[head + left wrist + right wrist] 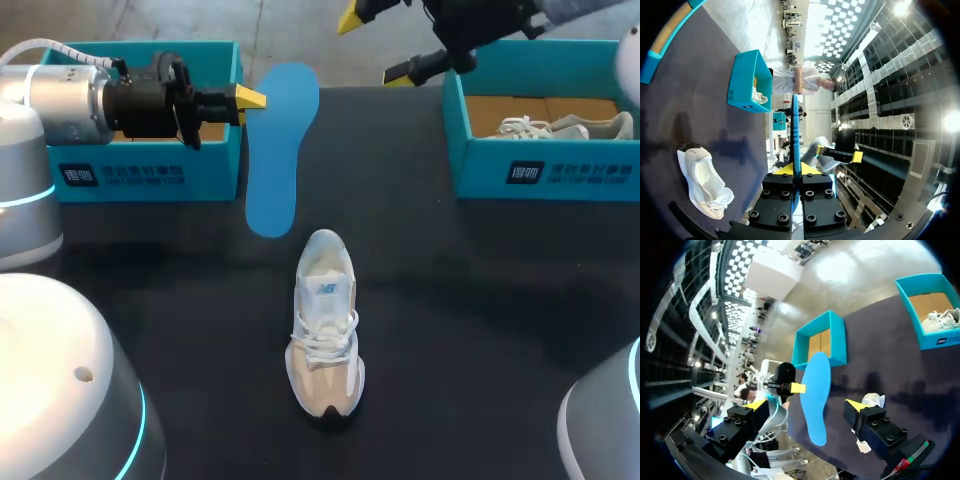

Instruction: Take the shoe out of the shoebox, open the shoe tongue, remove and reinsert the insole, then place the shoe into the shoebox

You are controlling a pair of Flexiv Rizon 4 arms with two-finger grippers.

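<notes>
1. Right now, your left gripper (240,98) is clamped on the edge of the blue insole (283,150), which it holds at eleven o'clock from the shoe (325,325) on the table (500,330).
2. Your right gripper (375,45), at one o'clock, has its fingers wide apart and empty.
3. With so thin a pinch, the insole may swing or slip as you bring it over.
4. Nothing holds the shoe, so pushing the insole in could shove or tip it.

This is looking like a robot lab: the left arm (60,95) is hanging in from the frame's upper left, the right arm (480,25) from its upper right, over a dark table (480,330) carrying a left shoebox (215,165) and a right shoebox (590,175).
</notes>
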